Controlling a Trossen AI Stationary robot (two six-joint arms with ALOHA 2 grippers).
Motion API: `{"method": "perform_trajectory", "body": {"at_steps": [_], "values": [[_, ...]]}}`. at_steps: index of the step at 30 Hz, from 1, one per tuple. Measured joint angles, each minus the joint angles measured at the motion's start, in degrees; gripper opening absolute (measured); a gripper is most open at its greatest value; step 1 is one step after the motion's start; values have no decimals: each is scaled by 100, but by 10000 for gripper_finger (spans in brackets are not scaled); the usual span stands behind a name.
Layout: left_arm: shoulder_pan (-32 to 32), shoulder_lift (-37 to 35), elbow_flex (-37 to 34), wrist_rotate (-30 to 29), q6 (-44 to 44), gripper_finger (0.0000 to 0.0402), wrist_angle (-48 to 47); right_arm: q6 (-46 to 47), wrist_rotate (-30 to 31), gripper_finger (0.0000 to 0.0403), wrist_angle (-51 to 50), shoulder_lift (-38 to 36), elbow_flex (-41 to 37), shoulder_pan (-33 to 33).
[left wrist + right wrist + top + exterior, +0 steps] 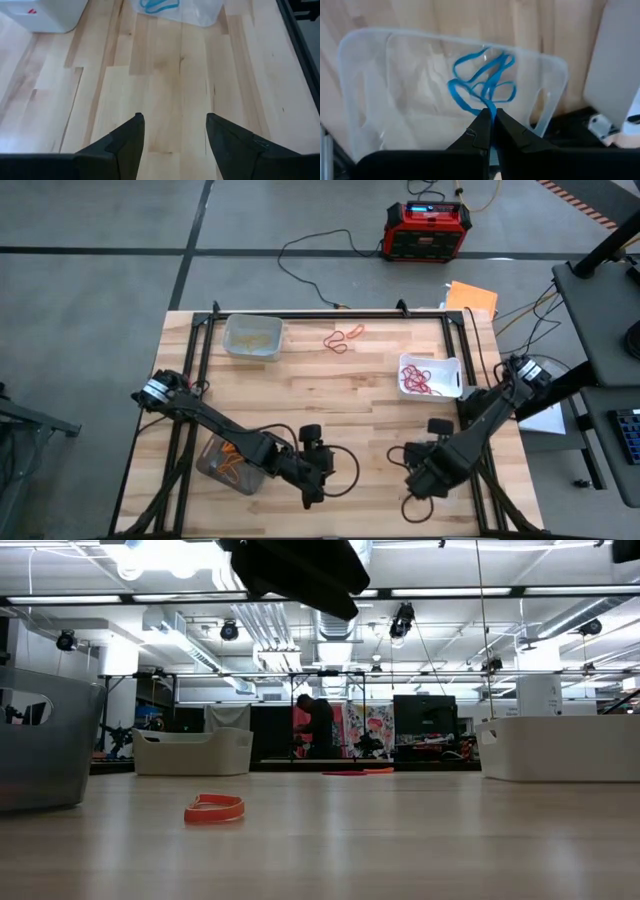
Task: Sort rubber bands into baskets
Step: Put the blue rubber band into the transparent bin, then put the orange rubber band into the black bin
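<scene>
Pale wooden worktop under two dark arms. Left hand well above bare planks, fingers apart and empty, probably between picks. Right hand pinched shut on a blue rubber band, hung above the clear basket of blue rubber bands directly beneath it, seemingly for dropping.

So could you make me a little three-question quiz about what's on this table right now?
1. True or false: the white basket holds red rubber bands.
2. What colour bands lie in the clear basket beneath the right gripper?
3. Which gripper is open: A) left gripper, B) right gripper?

Key: 1 true. 2 blue, the blue rubber bands. 3 A; its fingers stand apart over bare wood.
</scene>
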Motion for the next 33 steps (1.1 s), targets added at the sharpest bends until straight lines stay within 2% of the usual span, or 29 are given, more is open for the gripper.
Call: {"method": "perform_trajectory", "body": {"at_steps": [11, 17, 33], "values": [[-7, 2, -44, -1, -257, 197, -114, 731, -211, 9, 1190, 2, -424, 751], [-7, 2, -44, -1, -259, 197, -109, 1045, 88, 16, 1365, 4, -627, 893], [-7, 4, -44, 110, -227, 197, -163, 1141, 258, 130, 1373, 4, -747, 890]]}}
